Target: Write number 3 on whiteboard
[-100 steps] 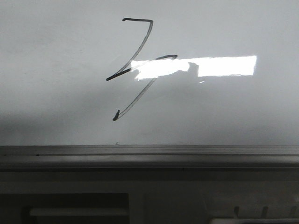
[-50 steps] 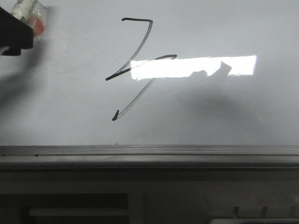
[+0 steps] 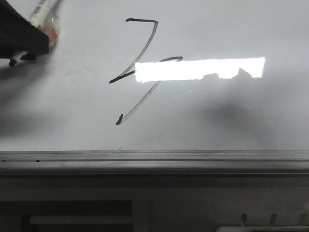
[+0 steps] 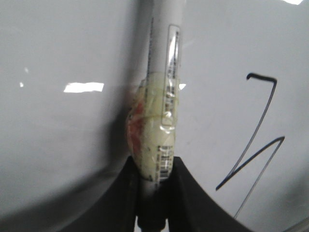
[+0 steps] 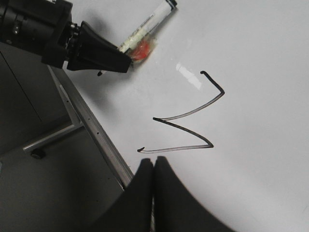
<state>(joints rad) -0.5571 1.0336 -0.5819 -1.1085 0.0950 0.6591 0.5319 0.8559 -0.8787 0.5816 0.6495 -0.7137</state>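
The number 3 (image 3: 126,73) is an angular black zigzag on the glossy whiteboard (image 3: 231,111), left of the middle. It also shows in the left wrist view (image 4: 251,162) and the right wrist view (image 5: 186,132). My left gripper (image 3: 38,36) is at the far left, shut on a white marker (image 3: 47,19) wrapped in tape with a red patch. In the left wrist view the jaws (image 4: 155,166) clamp the marker (image 4: 166,72), which lies left of the 3. My right gripper (image 5: 153,164) is shut and empty, out of the front view. The marker tip's contact with the board cannot be told.
A grey metal rail (image 3: 193,157) runs along the board's near edge, with a dark grey panel (image 3: 193,198) beyond it. A bright rectangular reflection (image 3: 203,69) crosses the 3's middle. The right wrist view shows a metal frame leg with a caster (image 5: 36,153) beside the board.
My left gripper with the marker has come into the front view at the top left and moved a little further in. The dark shapes in the reflection have shifted. The strokes are unchanged.
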